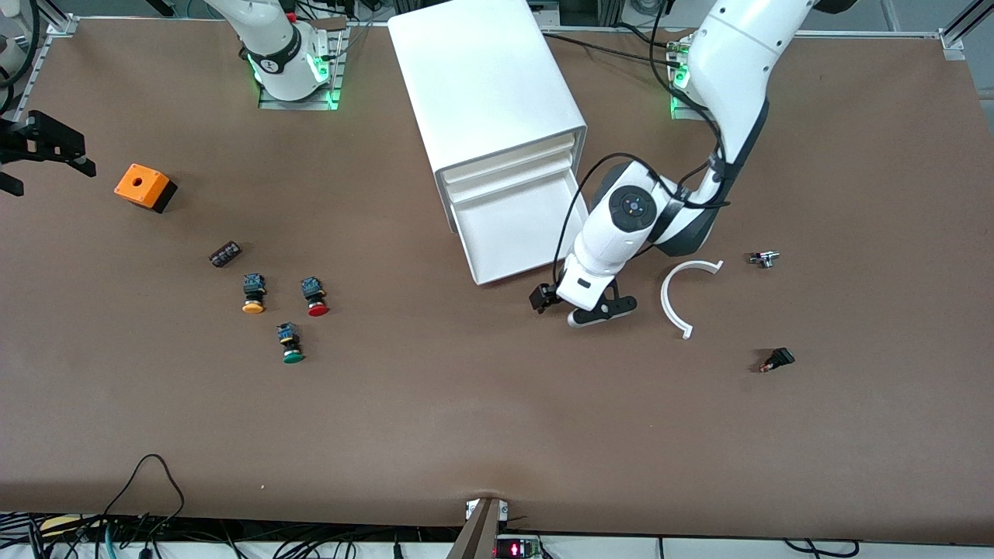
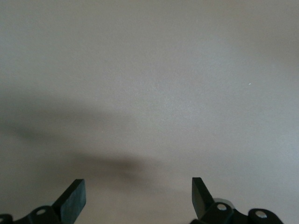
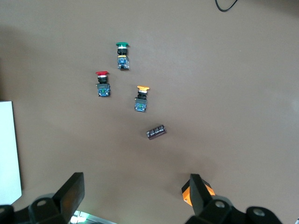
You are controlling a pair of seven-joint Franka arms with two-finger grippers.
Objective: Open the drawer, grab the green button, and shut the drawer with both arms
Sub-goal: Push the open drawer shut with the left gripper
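Observation:
The white cabinet (image 1: 485, 85) stands in the middle of the table, and its lowest drawer (image 1: 516, 225) is pulled out and looks empty. The green button (image 1: 292, 345) lies on the table toward the right arm's end, nearer the front camera than the red and yellow ones; it also shows in the right wrist view (image 3: 122, 55). My left gripper (image 1: 590, 310) is open and empty, low over the table beside the drawer's front corner; its wrist view (image 2: 138, 196) shows only bare table. My right gripper (image 1: 45, 175) is open and empty, high over the right arm's end of the table (image 3: 135, 193).
A red button (image 1: 314, 297) and a yellow button (image 1: 252, 293) lie beside the green one. An orange box (image 1: 144, 187) and a small black part (image 1: 225, 254) lie toward the right arm's end. A white curved piece (image 1: 674, 299) and two small parts (image 1: 764, 258) (image 1: 778, 359) lie toward the left arm's end.

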